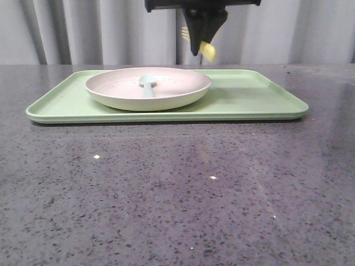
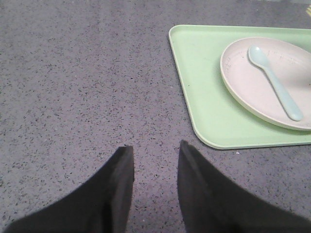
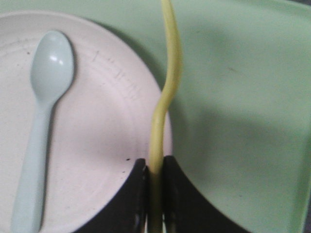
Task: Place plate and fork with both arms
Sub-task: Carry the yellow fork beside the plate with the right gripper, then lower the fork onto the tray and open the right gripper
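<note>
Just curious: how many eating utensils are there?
2: a pale blue plastic spoon lying in the round pinkish plate, and a yellow plastic fork held above it.

I am not seeing any writing, label, brand, number or sign that can be read anywhere in these views.
</note>
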Motion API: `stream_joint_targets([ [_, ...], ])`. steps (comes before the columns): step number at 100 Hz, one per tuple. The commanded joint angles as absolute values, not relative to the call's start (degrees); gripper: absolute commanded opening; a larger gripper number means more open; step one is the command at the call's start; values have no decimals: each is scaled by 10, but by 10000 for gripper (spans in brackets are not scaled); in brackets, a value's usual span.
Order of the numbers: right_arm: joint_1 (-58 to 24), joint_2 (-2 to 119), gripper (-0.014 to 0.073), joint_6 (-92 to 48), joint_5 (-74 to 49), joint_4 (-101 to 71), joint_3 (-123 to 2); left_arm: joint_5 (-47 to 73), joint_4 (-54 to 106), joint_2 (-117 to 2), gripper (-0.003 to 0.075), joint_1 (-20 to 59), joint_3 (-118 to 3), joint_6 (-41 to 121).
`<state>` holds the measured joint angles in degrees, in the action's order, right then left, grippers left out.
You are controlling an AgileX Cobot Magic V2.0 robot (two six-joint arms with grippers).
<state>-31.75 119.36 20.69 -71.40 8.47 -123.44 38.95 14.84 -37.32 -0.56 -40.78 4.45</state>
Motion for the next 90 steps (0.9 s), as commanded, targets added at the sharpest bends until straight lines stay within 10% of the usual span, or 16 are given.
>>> stream_joint_targets([
  [1, -300, 1140, -68, 200, -771, 104, -1250, 360, 156, -373, 230, -6, -423, 41],
  [67, -222, 1133, -51, 200, -764, 47, -1151, 364, 156, -373, 230, -6, -423, 41],
  [90, -222, 1133, 396, 200, -762, 45, -1151, 363, 156, -373, 230, -6, -423, 41],
])
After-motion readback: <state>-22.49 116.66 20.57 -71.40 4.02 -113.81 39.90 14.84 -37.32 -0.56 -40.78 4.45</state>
